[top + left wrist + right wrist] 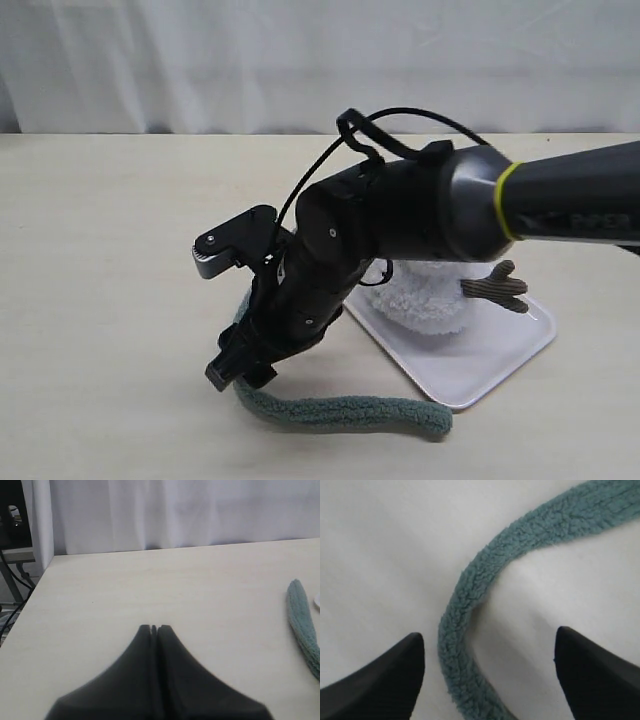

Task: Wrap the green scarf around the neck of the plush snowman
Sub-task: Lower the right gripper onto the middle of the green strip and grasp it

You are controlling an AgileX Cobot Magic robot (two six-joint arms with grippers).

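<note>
The green scarf (345, 411) lies curved on the table in front of the white tray (500, 360). The plush snowman (430, 300) stands on that tray, mostly hidden by my right arm; one brown twig arm (497, 287) shows. Its neck is hidden. My right gripper (240, 372) reaches across and hovers low over the scarf's left part, open, with the scarf (470, 630) running between its fingers (385, 680) without being held. My left gripper (154, 628) is shut and empty over bare table, the scarf's end (302, 622) off to its side. It does not show in the exterior view.
A white curtain (320, 60) hangs behind the table's far edge. In the left wrist view the table's side edge (30, 600) and a dark stand with cables (10, 555) show beyond it.
</note>
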